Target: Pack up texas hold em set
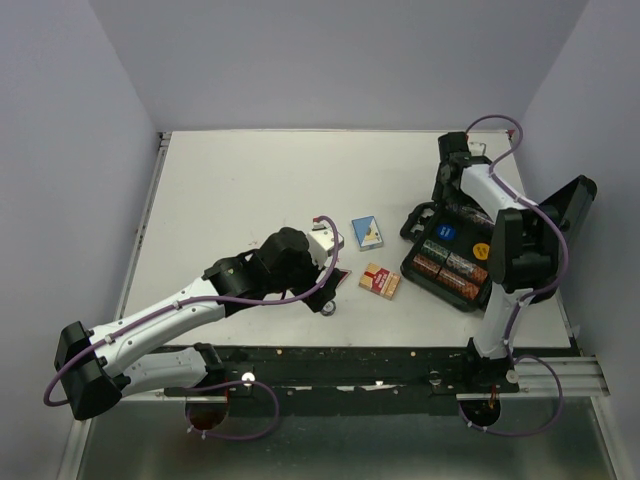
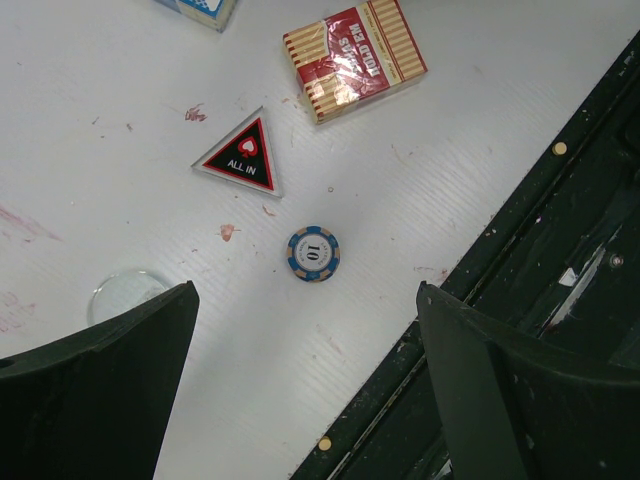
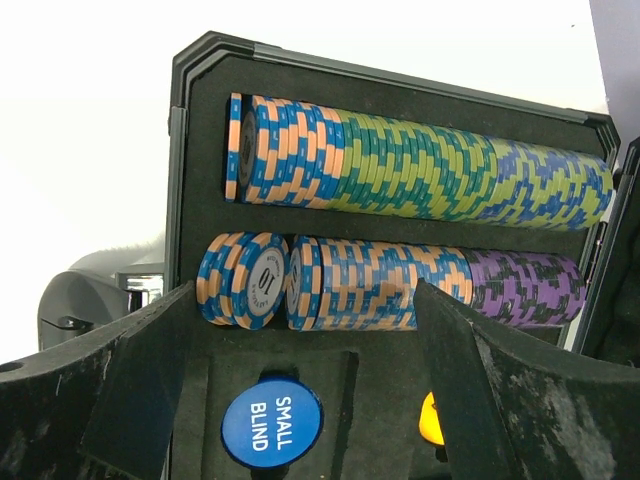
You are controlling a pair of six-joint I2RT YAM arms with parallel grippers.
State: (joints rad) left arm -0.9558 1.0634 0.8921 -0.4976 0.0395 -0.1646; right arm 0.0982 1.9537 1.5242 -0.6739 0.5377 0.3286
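The black case lies open at the right, with chip rows, a blue SMALL BLIND marker and an orange marker in its foam. My right gripper is open and empty, close above the chip rows. The blue card box and red card box lie on the table left of the case. My left gripper is open and empty above the table, just short of a blue 10 chip. The triangular ALL IN marker and the clear marker lie nearby.
The table's front edge with a black rail runs under my left gripper's right finger. The red card box lies beyond the chip. The case's raised lid stands at the far right, by the wall.
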